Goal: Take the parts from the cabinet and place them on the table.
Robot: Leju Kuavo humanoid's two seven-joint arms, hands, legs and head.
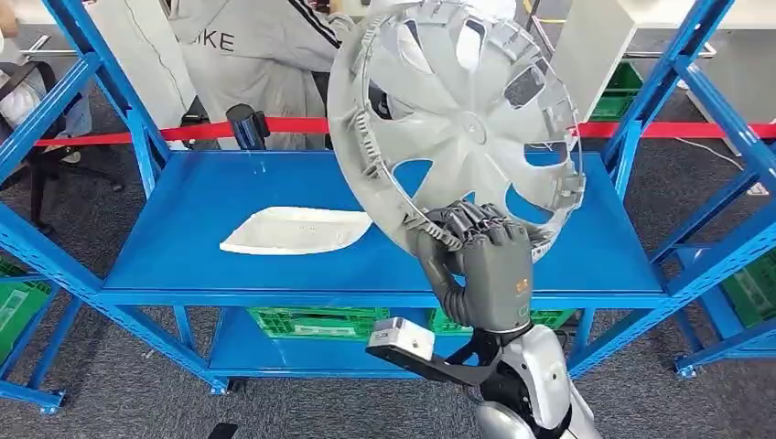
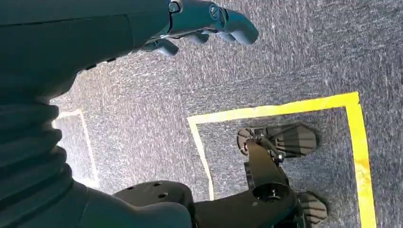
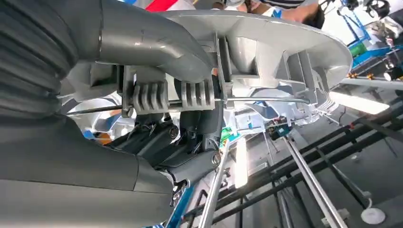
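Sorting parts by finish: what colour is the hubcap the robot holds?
Silver-grey hubcap, held by the right hand; clearest in the head view.

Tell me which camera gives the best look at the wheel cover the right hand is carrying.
Head view: the whole wheel cover shows, tilted above the blue shelf, with the right hand gripping its lower rim. The right wrist view gives a close look at its ribbed underside and rim clips. The left wrist view looks down at grey carpet.

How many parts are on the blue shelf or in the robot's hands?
2: the grey wheel cover gripped at its rim by the right hand, and a white part lying on the blue shelf. More may be hidden behind the cover.
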